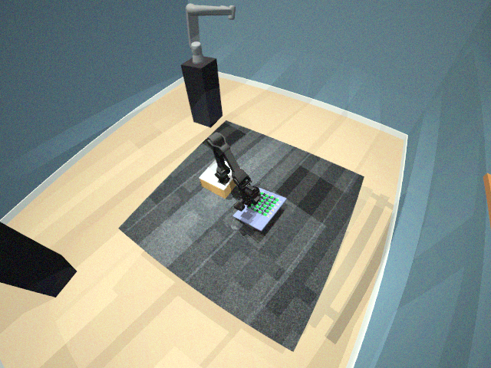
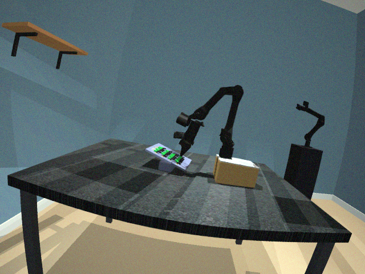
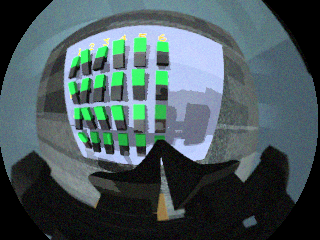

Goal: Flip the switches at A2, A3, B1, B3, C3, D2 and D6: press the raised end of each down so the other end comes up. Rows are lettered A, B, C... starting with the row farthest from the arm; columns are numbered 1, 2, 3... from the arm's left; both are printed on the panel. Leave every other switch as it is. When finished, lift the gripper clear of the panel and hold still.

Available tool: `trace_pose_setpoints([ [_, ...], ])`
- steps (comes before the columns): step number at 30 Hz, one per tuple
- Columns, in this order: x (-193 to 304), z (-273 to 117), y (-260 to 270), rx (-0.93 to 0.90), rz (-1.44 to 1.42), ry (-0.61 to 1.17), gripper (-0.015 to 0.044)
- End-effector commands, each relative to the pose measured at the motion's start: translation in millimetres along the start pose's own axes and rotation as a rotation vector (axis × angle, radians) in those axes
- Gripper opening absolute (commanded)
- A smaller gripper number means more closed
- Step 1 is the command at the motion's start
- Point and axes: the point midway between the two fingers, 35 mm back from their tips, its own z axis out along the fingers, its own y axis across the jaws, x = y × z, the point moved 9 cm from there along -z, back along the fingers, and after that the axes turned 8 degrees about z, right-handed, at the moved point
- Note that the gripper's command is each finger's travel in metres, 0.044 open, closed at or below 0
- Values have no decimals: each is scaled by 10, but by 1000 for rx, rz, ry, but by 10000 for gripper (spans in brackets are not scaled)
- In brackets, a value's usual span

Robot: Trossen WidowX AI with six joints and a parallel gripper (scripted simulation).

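The tilted pale-blue panel [image 1: 258, 222] [image 2: 186, 163] [image 3: 197, 65] bears four rows of green-and-black switches. In the wrist view column 6 is the rightmost, with A6 [image 3: 162, 52] at the top, then B6 [image 3: 161, 84] and C6 [image 3: 160, 112]. My gripper [image 2: 181, 154] [image 3: 159, 142] is shut and empty. Its tips are at the near end of D6 [image 3: 160, 137], hiding most of that switch; whether they touch it I cannot tell. D5 [image 3: 140, 143] stands just left of the tips. D2 [image 3: 95, 142] is farther left. The raised ends are too small to judge surely.
The arm's base stands on a white-topped tan box [image 1: 214, 187] [image 2: 235, 175] on the dark table [image 1: 277, 277] [image 2: 177, 200]. The panel's part right of column 6 bears no switches; the gripper's shadow falls there. A second arm stands on a black pedestal [image 1: 202, 90] [image 2: 303, 168] beyond the table.
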Motion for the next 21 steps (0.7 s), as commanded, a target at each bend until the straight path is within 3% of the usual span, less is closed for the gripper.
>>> trace_pose_setpoints([
  [1, 2, 13, 1, -2, -3, 2, 0],
  [21, 1, 40, 1, -2, -3, 2, 0],
])
